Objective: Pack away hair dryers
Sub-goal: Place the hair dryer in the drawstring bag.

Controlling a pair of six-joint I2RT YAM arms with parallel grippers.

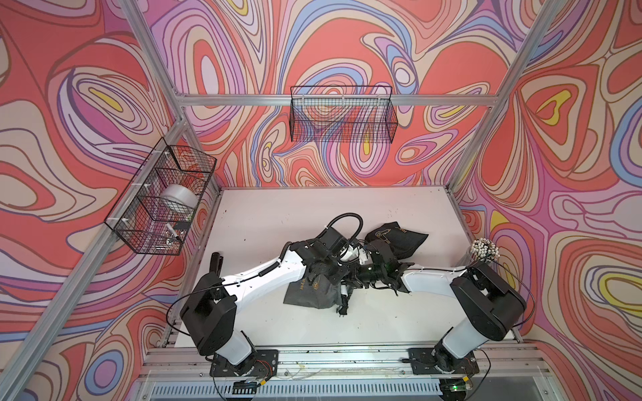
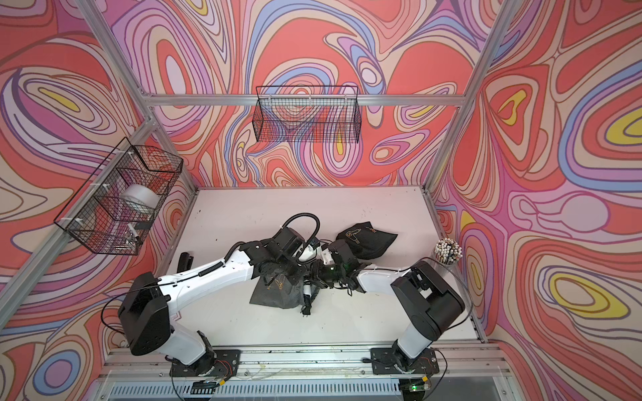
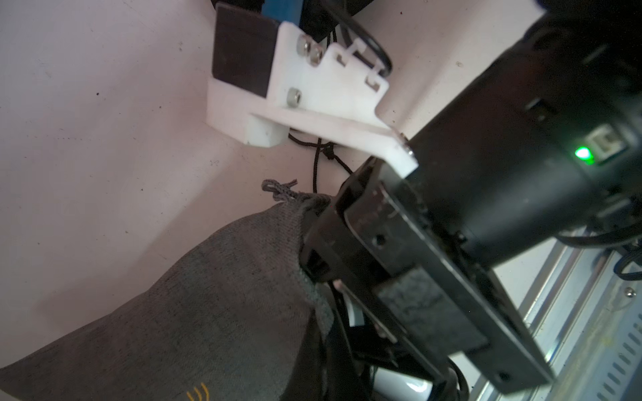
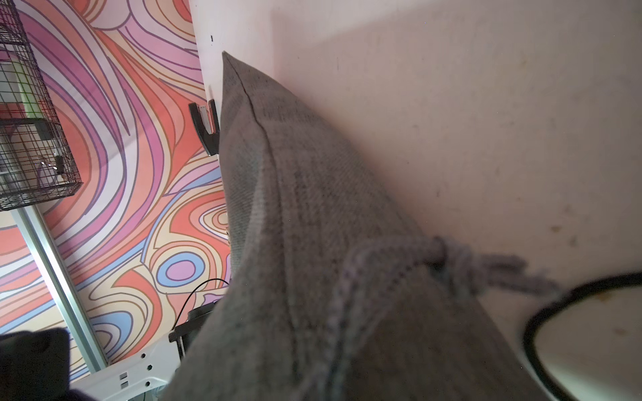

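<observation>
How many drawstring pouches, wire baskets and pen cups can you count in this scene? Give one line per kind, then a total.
Drawstring pouches: 2, the grey pouch and the black pouch
Wire baskets: 2, the left-wall basket and the back-wall basket
Pen cups: 1, the pen cup
Total: 5

Two arms are showing, a left arm point(image 1: 257, 277) and a right arm point(image 1: 430, 283). Two pouches are lying out, a grey pouch point(image 1: 305, 295) and a black pouch point(image 1: 403, 239). Two baskets are hanging, a back basket point(image 1: 342, 114) and a side basket point(image 1: 163, 198) holding one tape roll point(image 1: 179, 198). One white dryer point(image 3: 403, 385) is showing in part, plus one plug point(image 1: 342, 312), one stapler point(image 1: 217, 265) and one stick bundle point(image 1: 484, 249).
</observation>
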